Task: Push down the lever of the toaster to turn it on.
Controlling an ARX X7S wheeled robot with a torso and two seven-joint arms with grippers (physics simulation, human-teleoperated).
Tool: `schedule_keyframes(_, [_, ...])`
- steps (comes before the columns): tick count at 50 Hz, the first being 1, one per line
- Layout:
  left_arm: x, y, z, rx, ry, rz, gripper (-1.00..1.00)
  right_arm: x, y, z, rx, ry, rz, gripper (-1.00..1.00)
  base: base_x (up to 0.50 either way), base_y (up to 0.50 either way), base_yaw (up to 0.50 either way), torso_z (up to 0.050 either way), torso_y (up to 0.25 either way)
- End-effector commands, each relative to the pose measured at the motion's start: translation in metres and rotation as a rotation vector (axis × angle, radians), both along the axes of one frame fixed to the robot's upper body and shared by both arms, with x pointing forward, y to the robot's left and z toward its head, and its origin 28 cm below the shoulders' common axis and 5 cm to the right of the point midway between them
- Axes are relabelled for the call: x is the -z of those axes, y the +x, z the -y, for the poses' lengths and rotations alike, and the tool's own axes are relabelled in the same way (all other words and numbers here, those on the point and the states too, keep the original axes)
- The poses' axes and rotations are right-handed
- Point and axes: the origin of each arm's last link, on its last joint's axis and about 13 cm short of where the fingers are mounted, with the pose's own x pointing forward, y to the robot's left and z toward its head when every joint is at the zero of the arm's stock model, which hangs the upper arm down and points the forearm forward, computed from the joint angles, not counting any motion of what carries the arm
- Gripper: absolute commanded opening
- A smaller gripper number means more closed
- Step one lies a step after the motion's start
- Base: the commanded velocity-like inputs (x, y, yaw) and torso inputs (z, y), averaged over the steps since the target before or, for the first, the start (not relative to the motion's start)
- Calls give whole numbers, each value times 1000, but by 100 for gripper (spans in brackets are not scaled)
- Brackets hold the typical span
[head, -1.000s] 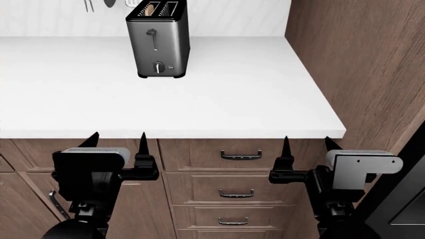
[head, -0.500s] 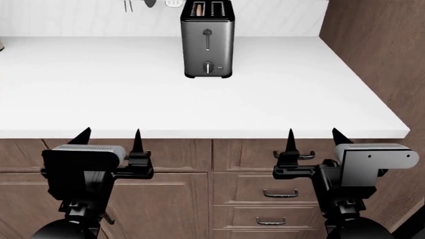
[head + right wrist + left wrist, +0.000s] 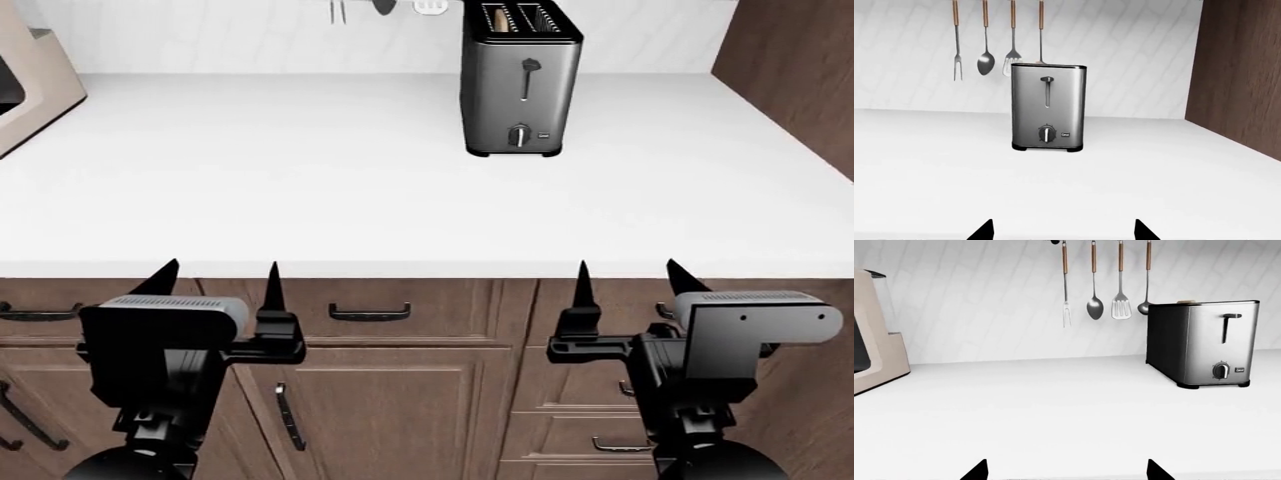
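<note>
The steel toaster (image 3: 521,85) stands at the back of the white counter (image 3: 334,190), right of centre, with toast in its slots. Its small dark lever (image 3: 531,66) sits at the top of a vertical slot, above the round dial. The toaster shows in the left wrist view (image 3: 1201,347) with its lever (image 3: 1231,316), and straight ahead in the right wrist view (image 3: 1049,107) with its lever (image 3: 1047,79). My left gripper (image 3: 220,275) and right gripper (image 3: 625,272) are open and empty, held at the counter's front edge, far from the toaster.
A beige appliance (image 3: 27,70) stands at the counter's back left. Utensils (image 3: 984,40) hang on the wall behind the toaster. A dark wood cabinet side (image 3: 801,50) bounds the counter at the right. Drawers and cupboard doors (image 3: 387,330) lie below the counter.
The view has shifted left: the toaster now sits further right in the head view, and the beige appliance has come into sight. Both grippers keep their pose, open.
</note>
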Motion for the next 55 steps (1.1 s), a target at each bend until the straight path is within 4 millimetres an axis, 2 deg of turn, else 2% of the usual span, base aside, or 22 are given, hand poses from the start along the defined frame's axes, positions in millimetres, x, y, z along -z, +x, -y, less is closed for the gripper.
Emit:
schedule_keyframes(1, [0,-1,-1,-6,1,2,100,1,-1,-1,-8,2,-5,100,0,500,0,0,0])
schedule_keyframes(6, [-2,-1,-2,-12,2,6,100,1,0,-1,-12,-24,-23,100,0,200,0,0,0])
schedule_keyframes(13, [-8,-2,-1,-12,2,25,100,-21,-2,1,-17,-64,5,100,69,0,0,0,0])
schedule_keyframes(32, [-12,-4,0,-8,10,40,100,-34,-6,3,-10,-60,54,100,499,0,0,0,0])
schedule_keyframes(44, [-19,-2,-3,-18,23,61,100,-62,-7,3,-8,-87,119,100,500,0,0,0,0])
schedule_keyframes(55, [-21,-4,-4,-25,26,67,100,-74,-11,6,2,-91,154,100,500,0,0,0,1])
